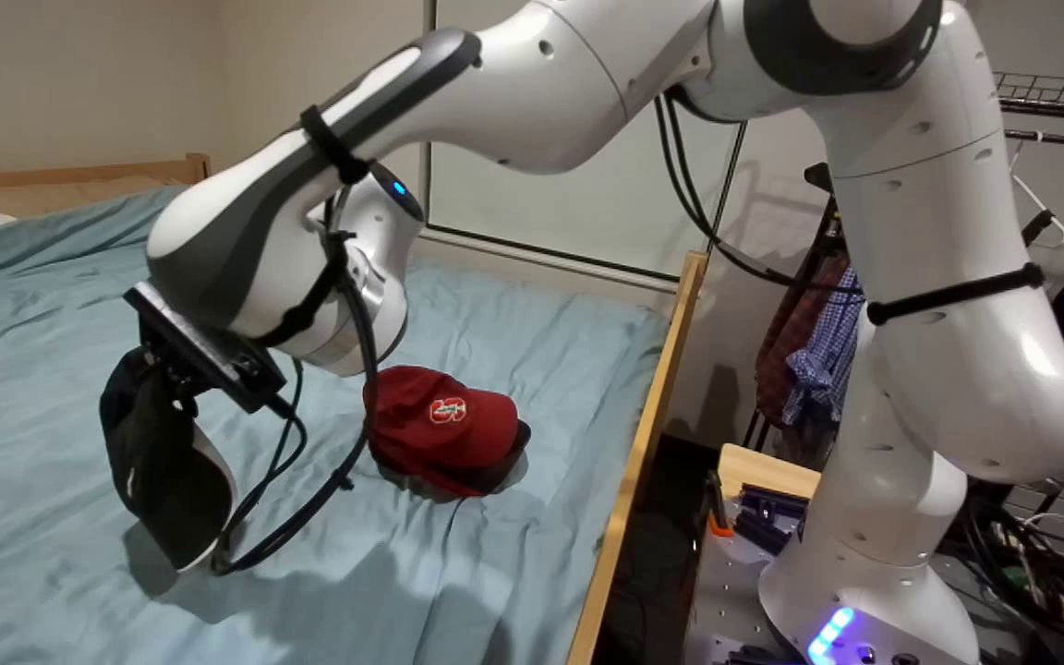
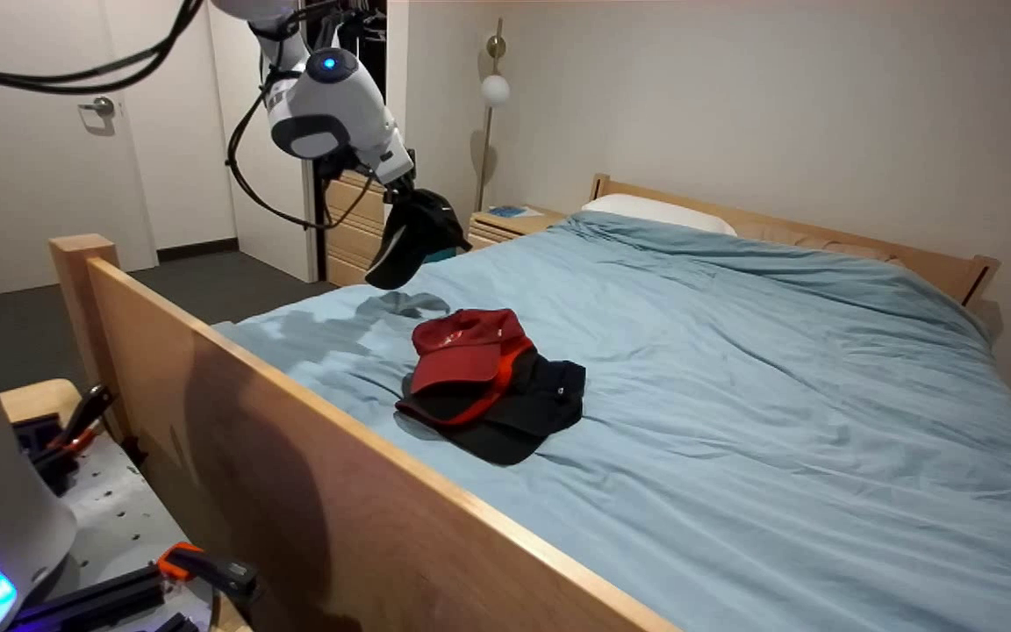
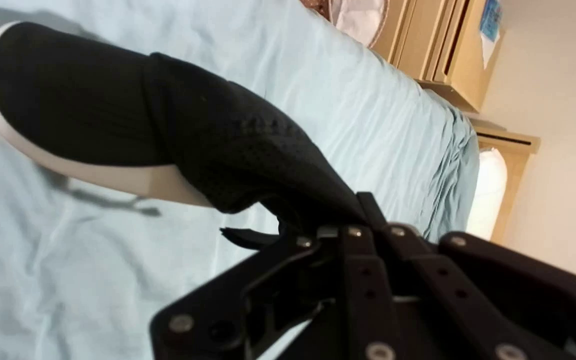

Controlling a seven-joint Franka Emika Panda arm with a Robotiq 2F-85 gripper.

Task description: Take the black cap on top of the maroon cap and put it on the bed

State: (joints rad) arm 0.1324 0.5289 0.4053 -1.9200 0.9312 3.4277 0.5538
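My gripper (image 3: pixel 365 215) is shut on the fabric of the black cap (image 3: pixel 88 100), at the side away from its brim. The black cap hangs tilted in the air, and its curved brim has a white edge. It shows in both exterior views (image 1: pixel 167 471) (image 2: pixel 418 233), above the light blue bed (image 2: pixel 777 404). The gripper (image 1: pixel 183 392) is largely hidden behind its mount in an exterior view. The maroon cap (image 2: pixel 462 355) lies on the bed, apart from the held cap, and also shows here (image 1: pixel 430 425). It is out of the wrist view.
Another dark cap (image 2: pixel 527 417) lies under and beside the maroon cap. The bed's wooden footboard (image 2: pixel 321 412) stands between the robot base and the mattress. A nightstand (image 2: pixel 514 224) and pillow (image 2: pixel 659 213) are at the far end. Loose cables (image 1: pixel 347 462) hang from the arm.
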